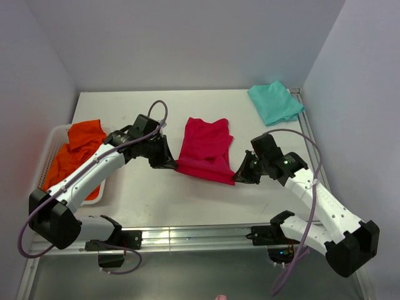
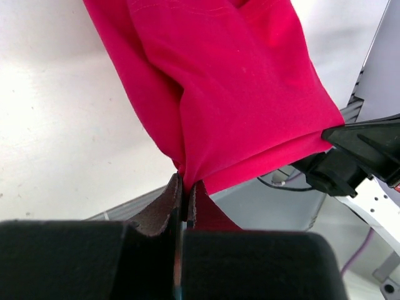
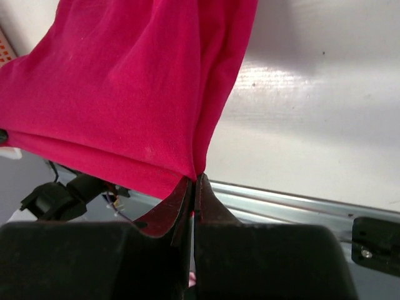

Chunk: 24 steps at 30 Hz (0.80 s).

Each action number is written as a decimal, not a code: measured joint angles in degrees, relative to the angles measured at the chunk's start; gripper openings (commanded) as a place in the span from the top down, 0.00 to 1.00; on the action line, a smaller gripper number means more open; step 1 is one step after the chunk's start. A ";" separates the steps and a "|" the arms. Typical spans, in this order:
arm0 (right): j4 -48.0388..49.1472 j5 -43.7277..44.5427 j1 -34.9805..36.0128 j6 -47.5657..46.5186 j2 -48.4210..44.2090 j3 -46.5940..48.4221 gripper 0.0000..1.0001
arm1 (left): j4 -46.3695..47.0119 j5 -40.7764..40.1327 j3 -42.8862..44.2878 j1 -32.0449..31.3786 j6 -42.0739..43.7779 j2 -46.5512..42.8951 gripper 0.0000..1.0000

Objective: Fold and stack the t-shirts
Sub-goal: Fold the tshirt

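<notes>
Top external view showed the crimson t-shirt (image 1: 205, 149) at the middle of the table (image 1: 156, 200), its near edge stretched between the two arms. The left gripper (image 1: 170, 164) was pinched tight on the near-left corner, and the right gripper (image 1: 239, 177) likewise on the near-right corner. A teal t-shirt (image 1: 274, 102) lay at the far right corner. Orange garments (image 1: 80, 153) filled the white basket (image 1: 50, 150) at the left.

A white slatted basket (image 1: 46, 156) sits at the left edge of the pale table (image 1: 187, 200).
</notes>
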 measured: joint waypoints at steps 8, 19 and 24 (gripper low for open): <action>-3.19 -1.51 0.00 1.16 -3.48 -0.15 1.00 | -3.61 1.77 0.74 0.00 -1.07 0.00 1.00; -4.09 -2.60 0.00 1.95 -3.58 -2.14 1.00 | -3.98 3.67 -1.57 -0.11 -2.80 -0.33 1.00; -5.73 -0.98 -0.09 0.44 2.82 1.75 1.00 | -5.95 3.54 4.11 -0.07 -1.68 6.27 1.00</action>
